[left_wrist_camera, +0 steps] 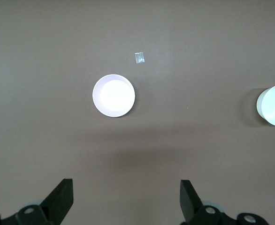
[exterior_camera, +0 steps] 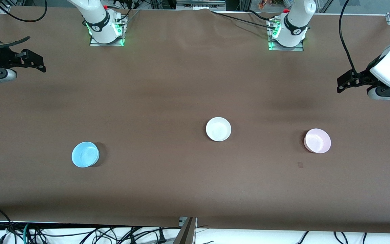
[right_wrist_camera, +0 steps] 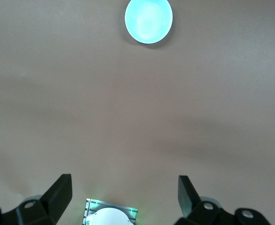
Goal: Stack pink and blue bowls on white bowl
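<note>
The white bowl (exterior_camera: 218,129) sits upright near the table's middle. The pink bowl (exterior_camera: 317,140) sits toward the left arm's end, the blue bowl (exterior_camera: 85,154) toward the right arm's end, both a little nearer the front camera than the white bowl. All three stand apart and empty. My left gripper (exterior_camera: 343,83) is open and empty, up in the air over the left arm's end; its wrist view shows the pink bowl (left_wrist_camera: 113,95) and part of the white bowl (left_wrist_camera: 273,105). My right gripper (exterior_camera: 36,61) is open and empty over the right arm's end; its wrist view shows the blue bowl (right_wrist_camera: 148,20).
A small scrap of tape (exterior_camera: 300,164) lies on the brown table cover near the pink bowl, nearer the front camera. The arm bases (exterior_camera: 106,28) (exterior_camera: 288,34) stand along the table's edge farthest from the front camera. Cables (exterior_camera: 80,235) hang below the nearest edge.
</note>
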`<state>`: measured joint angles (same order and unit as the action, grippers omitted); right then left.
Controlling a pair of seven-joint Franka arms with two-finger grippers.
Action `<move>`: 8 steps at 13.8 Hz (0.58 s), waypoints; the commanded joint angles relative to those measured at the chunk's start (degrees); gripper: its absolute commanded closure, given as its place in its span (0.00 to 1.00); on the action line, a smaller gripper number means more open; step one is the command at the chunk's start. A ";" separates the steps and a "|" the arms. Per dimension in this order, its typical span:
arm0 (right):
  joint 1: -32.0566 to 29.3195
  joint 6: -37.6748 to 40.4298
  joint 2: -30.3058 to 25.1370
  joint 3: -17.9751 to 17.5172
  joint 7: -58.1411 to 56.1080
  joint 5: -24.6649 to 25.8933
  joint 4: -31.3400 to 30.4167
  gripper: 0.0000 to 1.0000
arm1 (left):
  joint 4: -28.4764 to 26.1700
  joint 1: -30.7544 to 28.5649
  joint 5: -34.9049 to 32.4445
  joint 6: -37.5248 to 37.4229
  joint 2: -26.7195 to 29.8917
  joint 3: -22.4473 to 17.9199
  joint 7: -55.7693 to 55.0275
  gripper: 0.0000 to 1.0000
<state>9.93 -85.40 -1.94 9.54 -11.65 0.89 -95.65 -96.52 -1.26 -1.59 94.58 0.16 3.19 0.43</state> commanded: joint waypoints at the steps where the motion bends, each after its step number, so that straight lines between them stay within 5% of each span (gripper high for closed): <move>1: 0.00 -0.47 -0.34 -0.13 -0.74 0.17 -0.32 0.00 | 1.60 0.29 -1.05 -0.97 -0.78 0.33 -0.17 0.00; 8: 0.00 -0.38 -0.34 -0.13 -0.74 0.17 -0.32 0.00 | 1.78 -0.06 -1.05 -0.36 -1.48 0.24 -0.43 0.00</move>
<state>9.93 -85.40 -1.94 9.54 -11.65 0.89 -95.65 -96.48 -1.27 -1.59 94.63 -0.48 3.22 0.43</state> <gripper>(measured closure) 0.000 0.000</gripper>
